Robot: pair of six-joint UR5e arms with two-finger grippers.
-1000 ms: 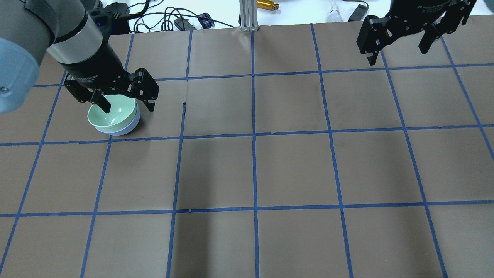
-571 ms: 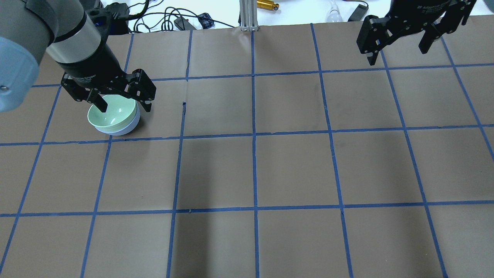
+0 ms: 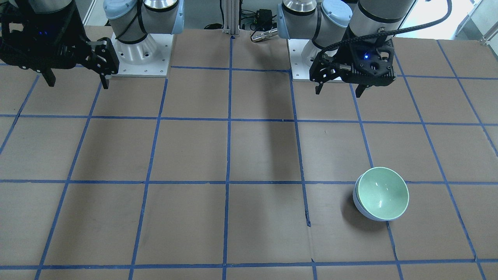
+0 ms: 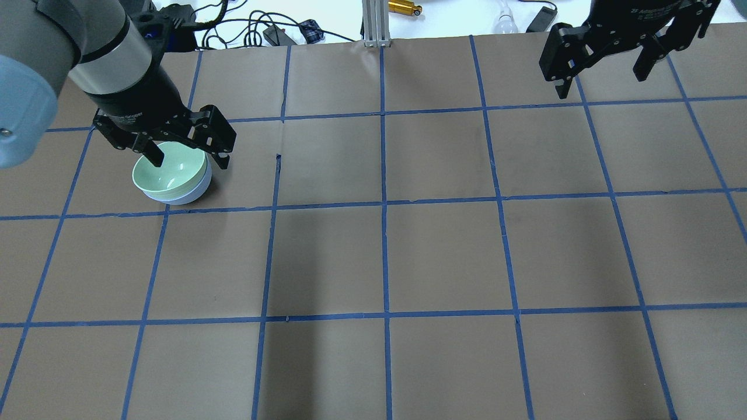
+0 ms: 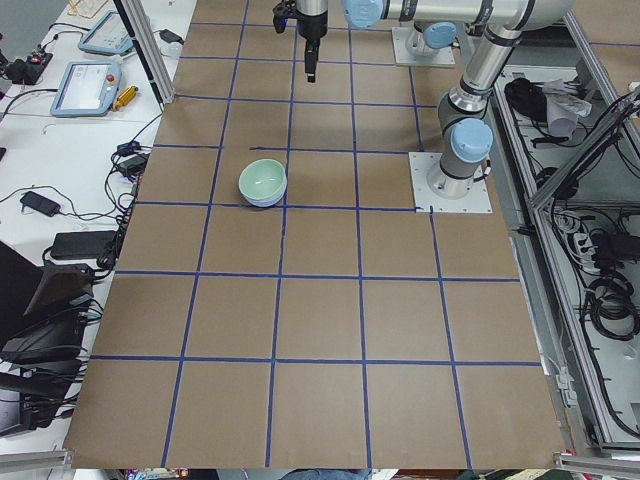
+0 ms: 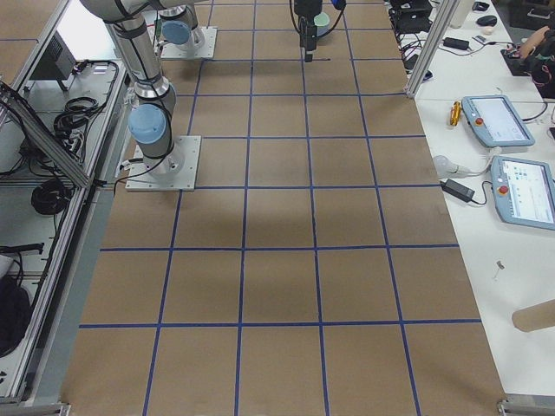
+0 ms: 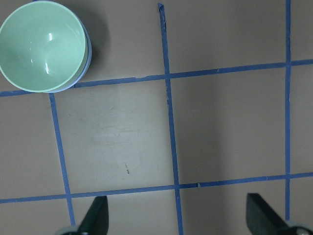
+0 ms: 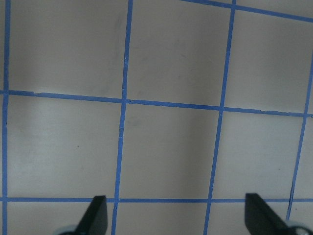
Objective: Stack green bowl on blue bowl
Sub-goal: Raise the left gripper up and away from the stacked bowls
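Observation:
The green bowl [image 4: 169, 172] sits nested upright inside the blue bowl [image 4: 197, 189] on the table's left side. They also show in the front view, green bowl [image 3: 383, 193] in blue bowl [image 3: 358, 205], and in the left wrist view, green bowl [image 7: 44, 46] with a sliver of blue bowl [image 7: 86, 67]. My left gripper [image 4: 188, 158] is open and empty, raised well above the bowls and touching neither. Its fingers [image 7: 95, 219] frame bare table. My right gripper [image 4: 601, 84] is open and empty, high over the far right.
Brown paper with a blue tape grid [image 4: 383, 203] covers the table. Cables and small devices [image 4: 274, 32] and an aluminium post [image 4: 376, 23] lie along the far edge. The two arm bases [image 3: 142, 50] stand at the robot's side of the table.
My left gripper, open, has barely moved. The nested bowls and the right arm have not moved.

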